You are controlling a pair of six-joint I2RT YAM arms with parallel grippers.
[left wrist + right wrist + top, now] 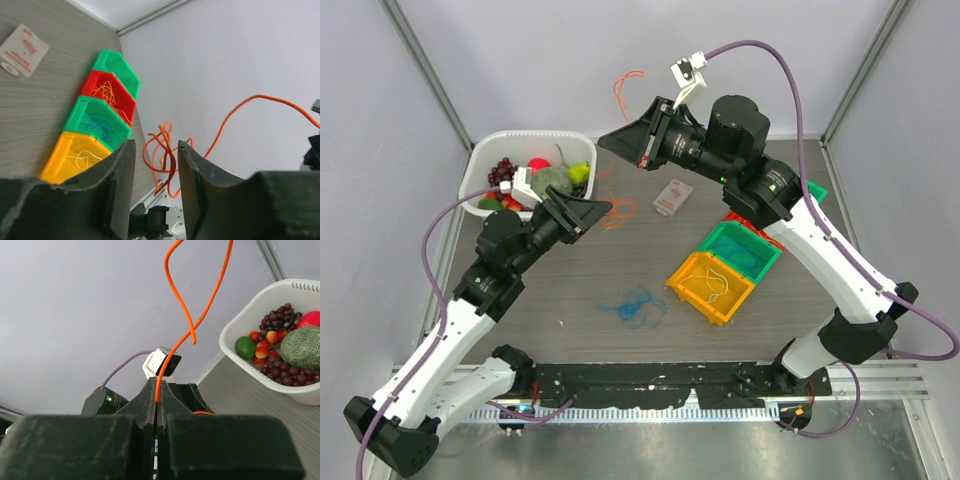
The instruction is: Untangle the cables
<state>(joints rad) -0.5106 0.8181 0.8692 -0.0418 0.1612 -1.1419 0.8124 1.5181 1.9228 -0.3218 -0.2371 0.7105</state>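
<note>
Bright, even, diffuse light fills all three views, and the pale walls show no hot spots. From above, the arms cast only soft, faint shadows on the worktop (570, 285); the metal strip (670, 440) at the near edge gives a dull sheen. In the wrist views the left hand (156, 145) and right hand (156, 384) loom dark and slightly soft, while the orange cable (167, 266) stays sharp.

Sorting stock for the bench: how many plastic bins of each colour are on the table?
Green bins: 2
Red bin: 1
Yellow bin: 1
Total: 4
</note>
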